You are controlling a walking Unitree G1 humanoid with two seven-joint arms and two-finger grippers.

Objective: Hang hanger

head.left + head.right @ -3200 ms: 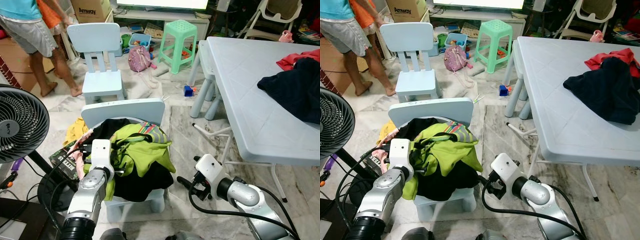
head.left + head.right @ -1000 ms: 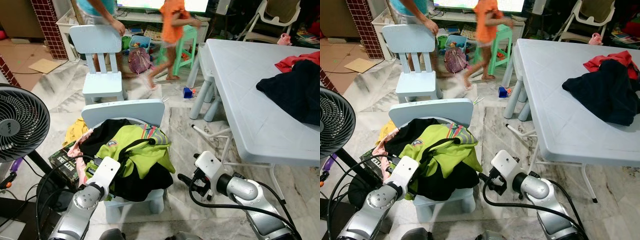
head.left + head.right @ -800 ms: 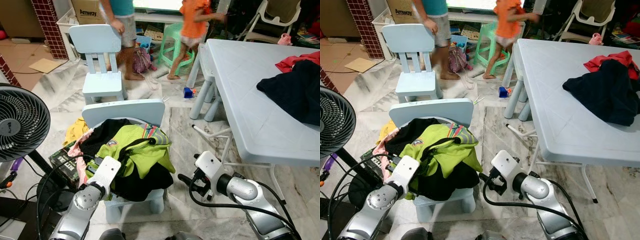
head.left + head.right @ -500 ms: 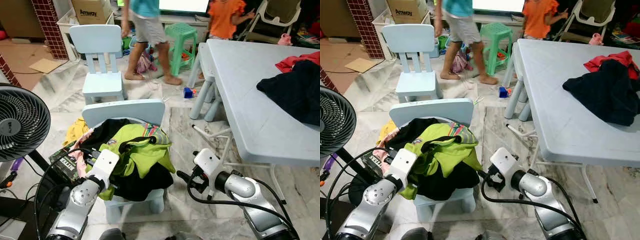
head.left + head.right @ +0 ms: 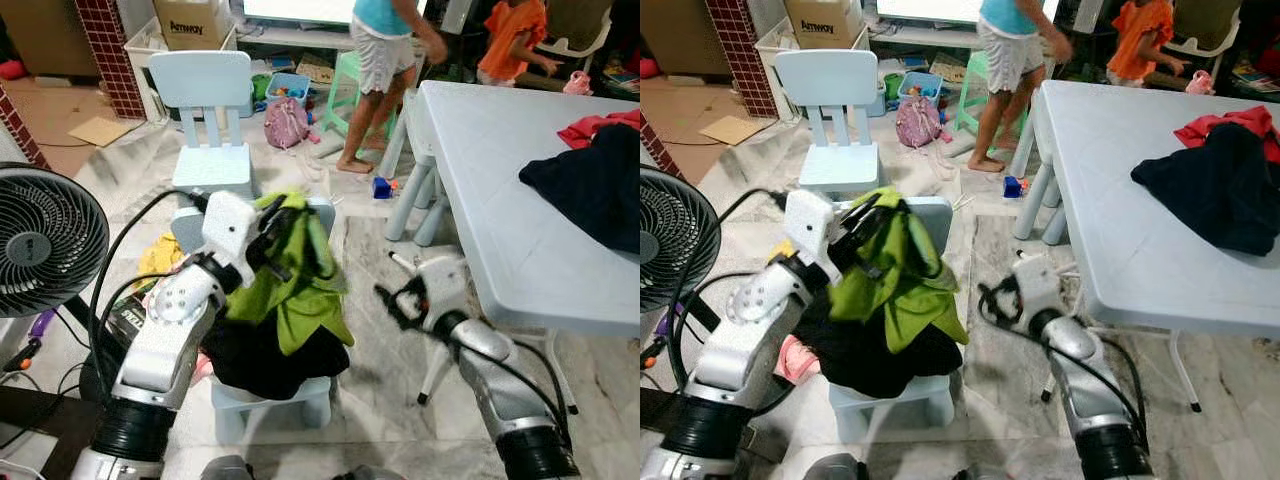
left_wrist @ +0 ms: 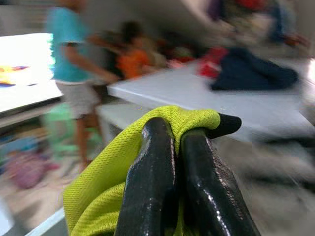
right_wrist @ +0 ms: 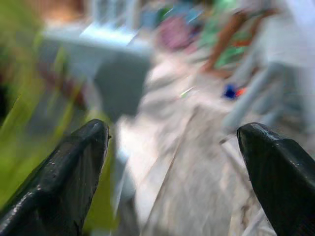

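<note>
My left gripper (image 5: 268, 228) is raised above the small light-blue chair (image 5: 270, 400) and is shut on a lime-green garment (image 5: 295, 290). The garment hangs from it, and dark trim shows on the cloth. In the left wrist view both black fingers (image 6: 152, 162) pinch a fold of the green fabric (image 6: 98, 191). A pile of black clothing (image 5: 260, 355) stays on the chair seat. My right gripper (image 5: 392, 300) hovers to the right of the chair above the floor, open with its fingers (image 7: 74, 162) wide apart and holding nothing.
A black fan (image 5: 45, 250) stands at the left. A pale table (image 5: 480, 170) with a dark garment (image 5: 590, 190) is on the right. A second blue chair (image 5: 210, 120) is behind. A person (image 5: 385, 50) and a child (image 5: 515, 35) stand near the table's far end. Cables trail on the floor.
My left arm has lifted the green garment up off the pile on the chair. The right arm has swung upward and forward. The people have walked to the right.
</note>
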